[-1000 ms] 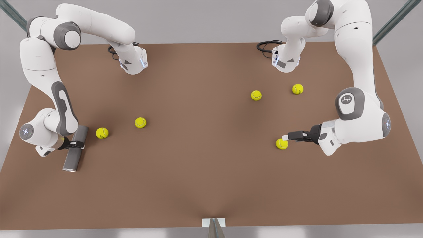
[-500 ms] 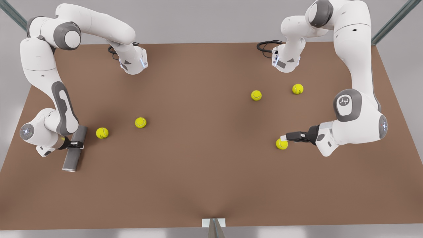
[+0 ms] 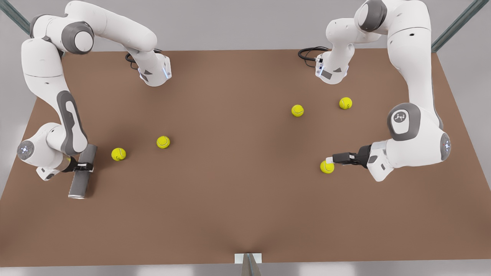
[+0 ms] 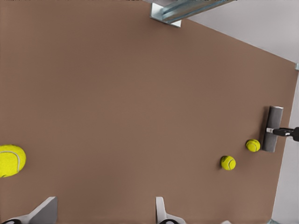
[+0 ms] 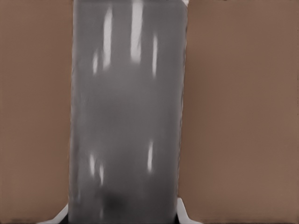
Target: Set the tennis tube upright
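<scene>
Clamped in right gripper (image 3: 85, 167) at lower left, tube (image 3: 79, 182) nudged slightly leftward, still flat, not yet upright; left gripper (image 3: 329, 158) spread wide, waiting by ball (image 3: 327, 167).

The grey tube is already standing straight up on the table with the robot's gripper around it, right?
Not quite. In the front view the tennis tube is held on its side just off the table, not upright. The right gripper is indeed clamped around its middle.

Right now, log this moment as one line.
right hand: shut on tennis tube, not upright | left hand: open beside tennis ball
</scene>
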Controlling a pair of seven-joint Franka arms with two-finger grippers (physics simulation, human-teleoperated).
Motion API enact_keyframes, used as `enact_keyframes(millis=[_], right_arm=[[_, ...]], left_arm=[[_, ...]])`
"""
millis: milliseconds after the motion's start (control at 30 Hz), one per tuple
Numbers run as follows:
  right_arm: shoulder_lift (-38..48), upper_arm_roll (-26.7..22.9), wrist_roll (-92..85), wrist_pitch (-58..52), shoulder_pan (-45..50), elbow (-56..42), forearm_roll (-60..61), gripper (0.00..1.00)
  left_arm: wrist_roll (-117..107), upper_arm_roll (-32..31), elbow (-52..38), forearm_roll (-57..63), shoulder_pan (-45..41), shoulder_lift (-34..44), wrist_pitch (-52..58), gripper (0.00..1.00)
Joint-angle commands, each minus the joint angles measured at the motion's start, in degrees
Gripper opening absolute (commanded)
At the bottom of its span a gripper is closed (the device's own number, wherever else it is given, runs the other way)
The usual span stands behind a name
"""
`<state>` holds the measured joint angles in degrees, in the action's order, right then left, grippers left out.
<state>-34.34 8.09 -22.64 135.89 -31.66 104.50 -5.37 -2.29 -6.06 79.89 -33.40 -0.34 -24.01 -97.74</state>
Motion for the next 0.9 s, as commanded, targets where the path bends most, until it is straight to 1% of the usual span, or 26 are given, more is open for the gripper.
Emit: enact_keyframes(millis=[0,133,200,300,333,433,633,733,833,867], right_arm=[[0.5,0.0,0.3,-0.2,0.0,0.1,-0.4,0.77],[4.4,0.5,0.5,-2.3,1.0,1.0,-0.4,0.77],[7.8,3.1,0.6,-3.4,1.0,2.6,-0.4,0.77],[9.6,7.6,0.5,-3.7,1.1,3.7,-0.2,0.77],[10.3,9.1,0.5,-3.8,2.7,3.9,-0.1,0.77],[11.6,9.1,1.0,-4.6,9.7,3.8,0.6,0.77],[11.0,8.8,0.8,-3.9,28.6,1.9,1.9,0.78],[10.6,8.8,0.0,-3.9,35.8,0.8,1.0,0.78],[7.6,8.8,-9.0,-3.6,40.5,-2.2,0.9,0.79],[7.1,8.7,-11.8,-2.0,41.9,-2.3,-0.4,0.79]], left_arm=[[0.0,0.0,0.0,0.0,-0.1,0.0,0.0,0.99],[-0.1,0.0,0.0,0.0,-0.2,0.0,-0.1,0.99],[0.0,0.0,0.0,0.0,0.0,-0.1,-0.1,0.99],[-0.1,0.0,0.0,-0.1,0.0,-0.1,-0.1,0.99],[0.0,0.0,0.1,-0.1,0.2,-0.1,0.0,0.99],[0.0,0.0,0.0,-0.1,0.2,-0.1,0.0,0.99],[0.1,0.0,0.0,0.4,0.3,0.0,0.0,0.99],[0.1,0.1,0.0,0.4,0.4,0.1,0.1,0.99],[-0.1,0.2,0.0,0.1,0.3,-0.3,-0.1,0.99],[-0.1,0.2,0.0,-0.3,0.3,-0.4,0.0,0.99]])
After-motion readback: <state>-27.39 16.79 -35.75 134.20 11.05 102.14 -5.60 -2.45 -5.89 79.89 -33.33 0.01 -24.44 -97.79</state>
